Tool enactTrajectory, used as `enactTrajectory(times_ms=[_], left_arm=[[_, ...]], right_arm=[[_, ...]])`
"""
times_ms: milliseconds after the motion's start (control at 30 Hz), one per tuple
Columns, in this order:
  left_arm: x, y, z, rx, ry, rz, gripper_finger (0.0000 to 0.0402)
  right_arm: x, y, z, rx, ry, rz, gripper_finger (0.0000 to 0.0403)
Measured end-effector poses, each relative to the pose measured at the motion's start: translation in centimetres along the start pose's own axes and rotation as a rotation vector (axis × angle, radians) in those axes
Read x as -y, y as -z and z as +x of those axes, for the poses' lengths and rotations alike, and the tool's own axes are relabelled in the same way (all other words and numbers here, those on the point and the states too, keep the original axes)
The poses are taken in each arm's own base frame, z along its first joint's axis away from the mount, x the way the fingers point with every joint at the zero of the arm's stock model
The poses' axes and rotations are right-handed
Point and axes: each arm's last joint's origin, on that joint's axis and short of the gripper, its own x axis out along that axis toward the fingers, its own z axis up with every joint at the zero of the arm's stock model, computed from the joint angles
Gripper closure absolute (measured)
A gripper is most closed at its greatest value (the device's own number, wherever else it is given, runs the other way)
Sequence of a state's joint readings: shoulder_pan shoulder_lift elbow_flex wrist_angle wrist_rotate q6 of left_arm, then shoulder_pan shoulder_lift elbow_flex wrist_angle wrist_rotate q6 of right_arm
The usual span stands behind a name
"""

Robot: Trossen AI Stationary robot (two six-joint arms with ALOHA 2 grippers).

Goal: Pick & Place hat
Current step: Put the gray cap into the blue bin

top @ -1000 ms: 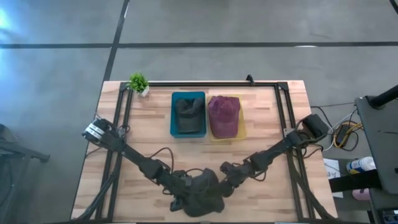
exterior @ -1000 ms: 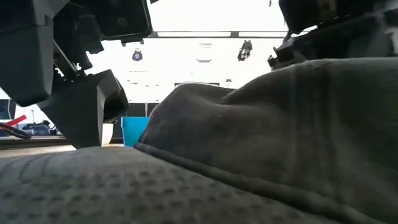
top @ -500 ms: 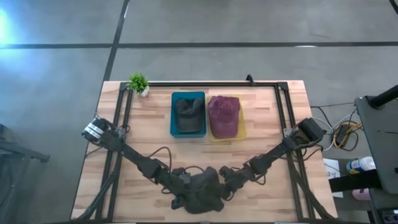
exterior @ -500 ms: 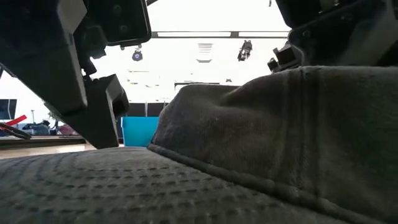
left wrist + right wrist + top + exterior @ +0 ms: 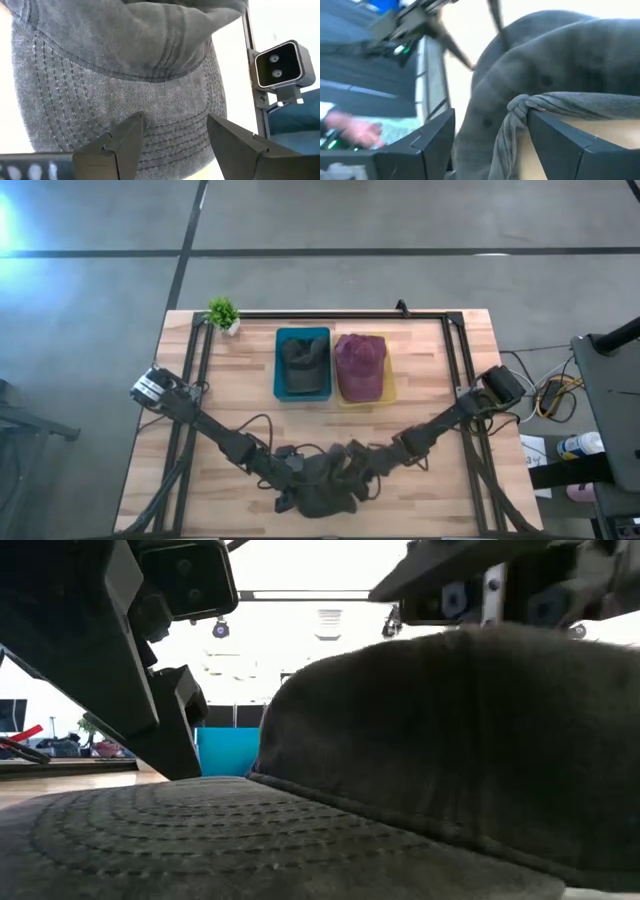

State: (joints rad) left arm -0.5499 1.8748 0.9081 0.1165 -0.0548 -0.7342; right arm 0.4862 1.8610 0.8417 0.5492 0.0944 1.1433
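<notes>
At lower centre of the high view, the right gripper (image 5: 352,463) has been moved onto the grey hat (image 5: 322,490), its fingers spread around a fabric fold. Left gripper (image 5: 292,468) is also spread over the brim; a two-armed pickup seems imminent.

Grey hat (image 5: 420,760): matt woven cloth, faintly coarse, brim (image 5: 120,95) ridged with rows of raised stitching — soft enough to bunch at the edge (image 5: 520,107). Left claw (image 5: 172,137) fingers of dark, smooth, matt plastic. Table (image 5: 240,395) of pale wood planks, satin finish, framed by thin black metal rails. Blue bin (image 5: 302,363) in smooth plastic; maroon hat (image 5: 359,365) beside it — dull cloth as well.
</notes>
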Motion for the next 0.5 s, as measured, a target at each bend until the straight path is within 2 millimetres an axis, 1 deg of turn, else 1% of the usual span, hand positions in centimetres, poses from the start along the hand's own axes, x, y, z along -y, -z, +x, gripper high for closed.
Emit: enactTrajectory(times_ms=[133,200,300,500], left_arm=[[-0.3,0.4,0.0,-0.005,-0.015,-0.018,0.0179],[-0.5,0.6,0.1,-0.006,-0.019,-0.027,0.0179],[-0.9,0.9,0.1,-0.001,-0.044,-0.035,0.0179],[-1.0,1.0,0.1,0.004,-0.052,-0.037,0.0179]], right_arm=[[1.1,0.1,-0.1,-0.035,0.084,0.034,0.0161],[1.4,0.5,-0.1,-0.058,0.117,0.079,0.0161],[2.4,1.0,-0.3,-0.100,0.223,0.162,0.0161],[2.9,0.8,-0.3,-0.066,0.212,0.208,0.0161]])
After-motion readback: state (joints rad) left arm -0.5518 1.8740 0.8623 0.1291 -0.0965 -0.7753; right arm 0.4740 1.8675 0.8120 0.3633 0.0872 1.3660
